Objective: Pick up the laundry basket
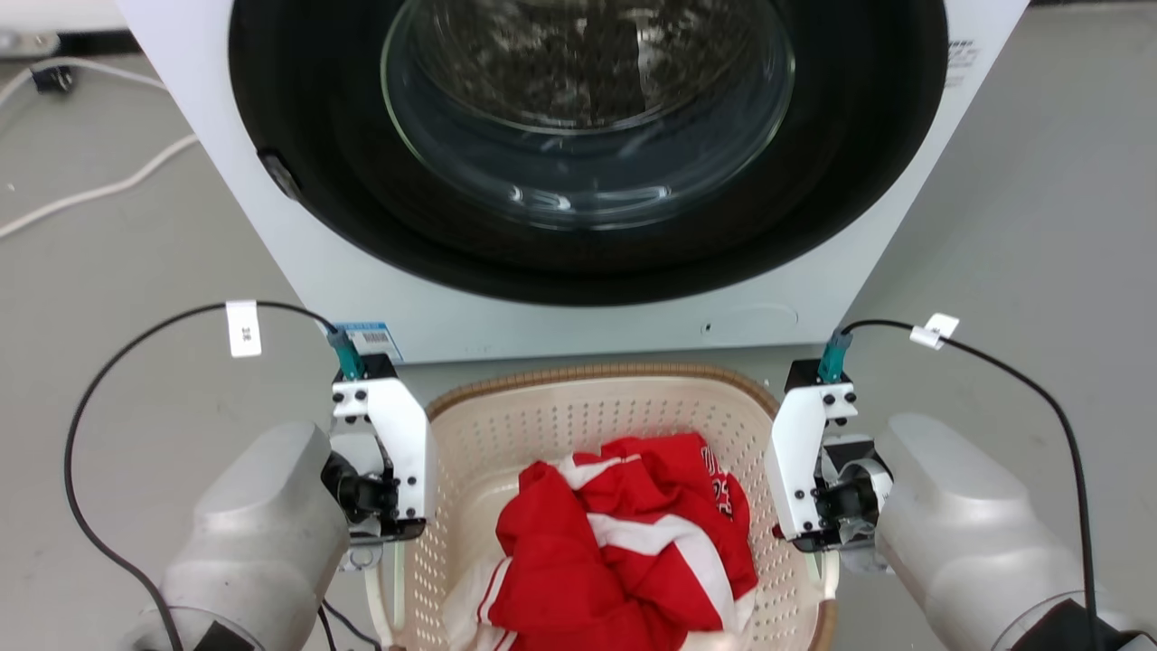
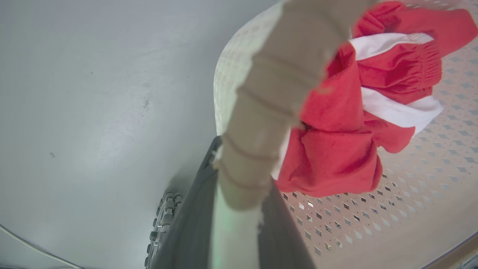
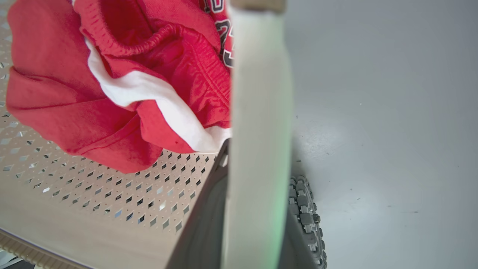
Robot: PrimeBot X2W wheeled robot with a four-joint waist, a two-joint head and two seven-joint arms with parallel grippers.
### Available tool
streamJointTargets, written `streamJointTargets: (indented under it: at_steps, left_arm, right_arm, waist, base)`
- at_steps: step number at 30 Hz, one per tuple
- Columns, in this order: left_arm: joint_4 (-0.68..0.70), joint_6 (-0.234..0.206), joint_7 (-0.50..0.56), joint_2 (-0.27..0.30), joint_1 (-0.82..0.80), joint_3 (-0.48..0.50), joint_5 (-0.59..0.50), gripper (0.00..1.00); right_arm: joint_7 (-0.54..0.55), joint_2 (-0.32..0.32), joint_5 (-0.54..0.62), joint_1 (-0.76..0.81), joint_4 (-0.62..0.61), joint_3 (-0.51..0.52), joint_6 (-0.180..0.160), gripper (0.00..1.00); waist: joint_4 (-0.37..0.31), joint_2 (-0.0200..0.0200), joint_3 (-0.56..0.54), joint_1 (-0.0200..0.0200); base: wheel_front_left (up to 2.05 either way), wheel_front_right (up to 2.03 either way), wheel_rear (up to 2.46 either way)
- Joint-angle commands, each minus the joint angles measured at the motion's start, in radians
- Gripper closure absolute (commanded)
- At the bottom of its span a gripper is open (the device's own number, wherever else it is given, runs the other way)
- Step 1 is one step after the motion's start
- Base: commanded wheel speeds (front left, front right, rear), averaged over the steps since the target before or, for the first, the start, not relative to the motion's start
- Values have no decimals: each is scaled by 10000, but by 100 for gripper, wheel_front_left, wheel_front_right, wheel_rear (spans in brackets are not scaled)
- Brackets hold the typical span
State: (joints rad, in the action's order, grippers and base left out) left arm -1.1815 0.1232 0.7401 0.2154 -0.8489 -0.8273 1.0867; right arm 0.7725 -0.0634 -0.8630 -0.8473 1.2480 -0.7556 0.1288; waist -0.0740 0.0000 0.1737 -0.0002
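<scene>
Sits lower centre, head view, before white front-loading washing machine: cream perforated plastic laundry basket, holding red-and-white garment. Looks stiff, light. Best held by white side handles, seemingly clamped in left gripper, right gripper.

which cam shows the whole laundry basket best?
Head view: the laundry basket shows its rim, far wall and both sides. Each wrist view gives a blurred close-up of one handle and a patch of perforated wall.

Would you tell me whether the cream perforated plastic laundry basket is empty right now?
No, a crumpled red and white garment lies inside the cream perforated plastic laundry basket.
</scene>
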Motion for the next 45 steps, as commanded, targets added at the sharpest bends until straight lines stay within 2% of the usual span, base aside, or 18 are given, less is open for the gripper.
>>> streamJointTargets:
  at_steps: [1,16,29,45]
  left_arm:
    - [111,128,107,-350,119,9,174,100]
    - [-263,129,329,-674,670,-186,520,100]
    - [-498,130,526,-780,694,-235,693,100]
    - [-558,130,465,-860,610,-328,827,100]
  right_arm:
    - [58,241,-137,129,-88,-51,35,100]
    - [708,269,-754,686,-66,-407,44,100]
    - [1047,269,-1092,764,124,-693,44,100]
    - [776,278,-1391,467,179,-1008,45,100]
  waist:
    - [15,0,-357,2]
    - [19,0,-1662,2]
    - [-39,0,-1807,2]
    - [-2,0,-1727,2]
  base:
    - [0,0,0]
    - [0,0,0]
    - [0,0,0]
    - [0,0,0]
